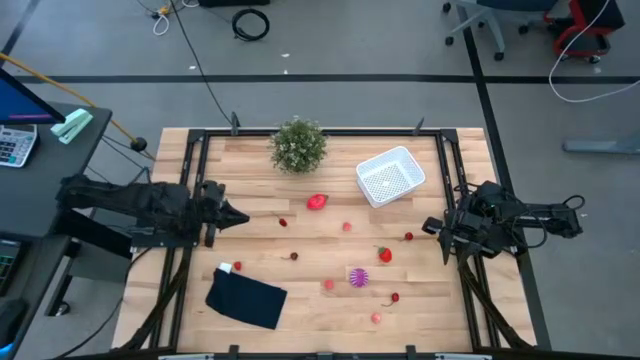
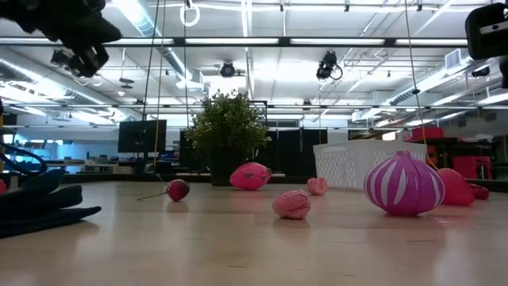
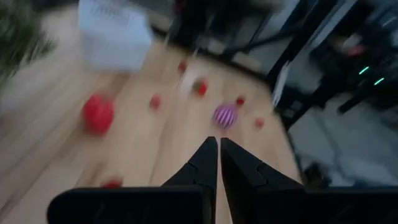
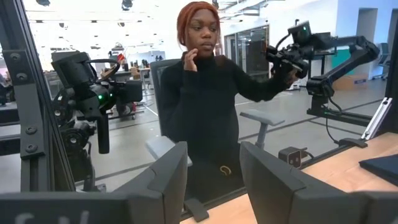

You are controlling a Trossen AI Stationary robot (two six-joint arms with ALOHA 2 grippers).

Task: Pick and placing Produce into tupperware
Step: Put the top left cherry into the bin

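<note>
Small red and pink produce lies scattered on the wooden table: a larger red piece, a strawberry and a striped purple piece among several others. The white tupperware basket stands at the far right, its bottom on the table. My left gripper is at the table's left side, raised above the wood. It is shut with nothing in it and points toward the produce. My right gripper waits at the right edge, open and empty.
A bushy green potted plant stands at the far edge, left of the basket. A dark blue folded cloth lies near the front left. Black frame rails run along the table's sides. A person sits beyond the table.
</note>
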